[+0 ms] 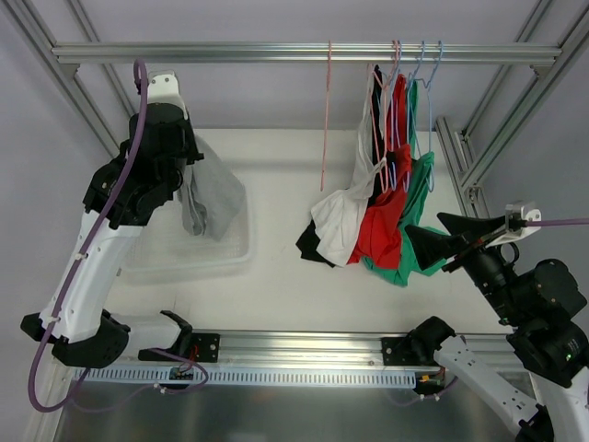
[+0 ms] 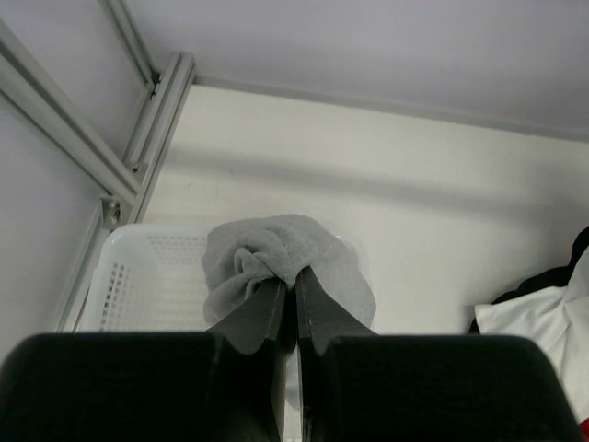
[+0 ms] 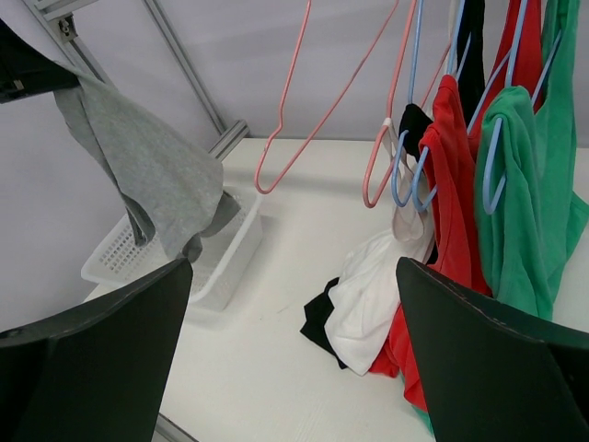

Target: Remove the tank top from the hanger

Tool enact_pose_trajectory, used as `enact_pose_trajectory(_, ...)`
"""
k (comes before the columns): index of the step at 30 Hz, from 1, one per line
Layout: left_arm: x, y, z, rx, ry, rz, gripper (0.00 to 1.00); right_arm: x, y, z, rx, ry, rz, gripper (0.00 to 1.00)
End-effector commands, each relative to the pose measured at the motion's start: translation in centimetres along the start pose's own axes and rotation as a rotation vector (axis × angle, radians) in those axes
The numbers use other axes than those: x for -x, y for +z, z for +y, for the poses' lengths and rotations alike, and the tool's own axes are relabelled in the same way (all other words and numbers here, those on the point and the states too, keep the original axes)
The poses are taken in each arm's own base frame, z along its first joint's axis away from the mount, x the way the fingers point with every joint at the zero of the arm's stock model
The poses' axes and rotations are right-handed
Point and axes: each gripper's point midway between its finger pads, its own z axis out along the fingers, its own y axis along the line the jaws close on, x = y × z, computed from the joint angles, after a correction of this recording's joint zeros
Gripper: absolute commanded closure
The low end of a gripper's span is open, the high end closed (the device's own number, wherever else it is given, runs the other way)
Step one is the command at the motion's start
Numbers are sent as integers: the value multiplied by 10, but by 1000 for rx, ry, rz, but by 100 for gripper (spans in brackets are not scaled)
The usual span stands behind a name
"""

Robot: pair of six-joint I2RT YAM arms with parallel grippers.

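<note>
My left gripper [image 1: 187, 164] is shut on the light grey tank top [image 1: 210, 196] and holds it up over the white basket [image 1: 166, 249]. In the left wrist view the grey cloth [image 2: 276, 258] bunches at my closed fingertips [image 2: 294, 287]. In the right wrist view the top [image 3: 143, 166] hangs free above the basket [image 3: 216, 267]. The pink hanger [image 1: 326, 115] hangs bare on the top rail; it also shows in the right wrist view [image 3: 294, 120]. My right gripper [image 1: 433, 235] is open and empty beside the hanging garments.
White [image 1: 342, 221], red [image 1: 382, 226], green [image 1: 414, 221] and black garments hang on pink, blue and purple hangers [image 1: 409, 83] from the rail [image 1: 276, 52], their hems pooling on the table. Aluminium frame posts stand at both sides.
</note>
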Motion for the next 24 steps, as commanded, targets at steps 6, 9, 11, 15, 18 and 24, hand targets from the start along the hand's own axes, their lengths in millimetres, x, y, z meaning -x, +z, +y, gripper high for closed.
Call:
enact_pose_trajectory(6,-55,6,55,114,-177,85,100,6,6,7,20,12,-5,1)
enact_pose_trajectory(9,-84,16,67,154,-218,150,100,3,10,6,13,13,7,0)
enact_pose_trajectory(11,-104,32,64,156,-221,222,100,0,14,7,16,15,21,0)
enact_pose_trajectory(15,-135,56,65,172,-282,338,100,-12,23,10,33,13,74,0)
enact_pose_trajectory(18,-163,59,73,254,-371,378,100,-23,28,8,25,7,103,0)
enact_pose_trajectory(24,-212,49,75,293,-434,463,8,-50,30,-24,-130,-38,208,0)
